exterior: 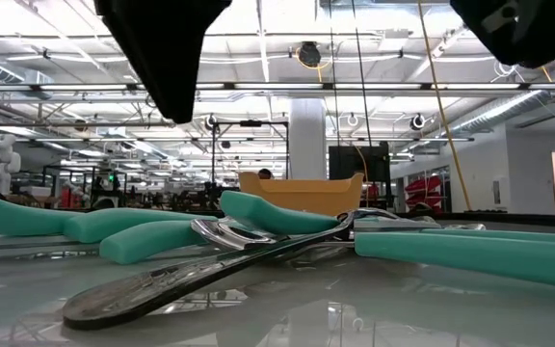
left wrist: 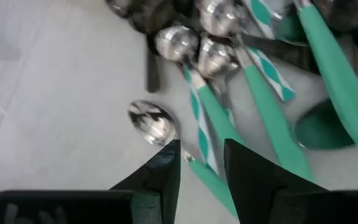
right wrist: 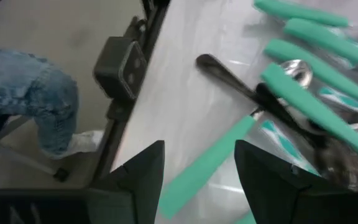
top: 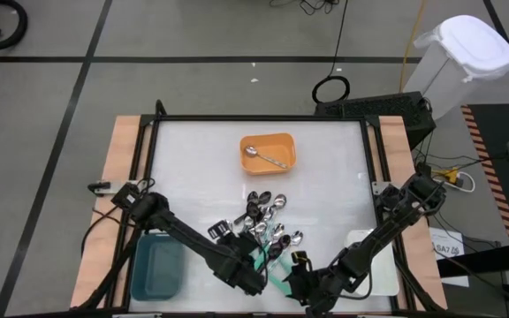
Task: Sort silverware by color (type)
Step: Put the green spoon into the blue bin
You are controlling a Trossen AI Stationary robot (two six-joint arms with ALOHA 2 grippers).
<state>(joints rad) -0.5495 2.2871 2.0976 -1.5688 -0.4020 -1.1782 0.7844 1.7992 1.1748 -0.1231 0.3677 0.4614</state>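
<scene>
We see the left gripper (left wrist: 202, 163) with jaws parted, holding nothing, over teal-handled spoons (left wrist: 229, 124) heaped on the counter (top: 193, 168); a silver spoon (left wrist: 153, 122) lies just ahead. The right gripper (right wrist: 199, 163) hangs released above another teal handle (right wrist: 207, 163).

Quick count: three trays on the table, one orange tray (top: 269, 152) at about 12 o'clock, one teal tray (top: 157, 268) at 8, one white tray (top: 371, 263) at 4. Exactly one silver spoon (top: 263, 156) sits in the orange one. The spoon pile (top: 268, 231) is too tangled to count properly.
</scene>
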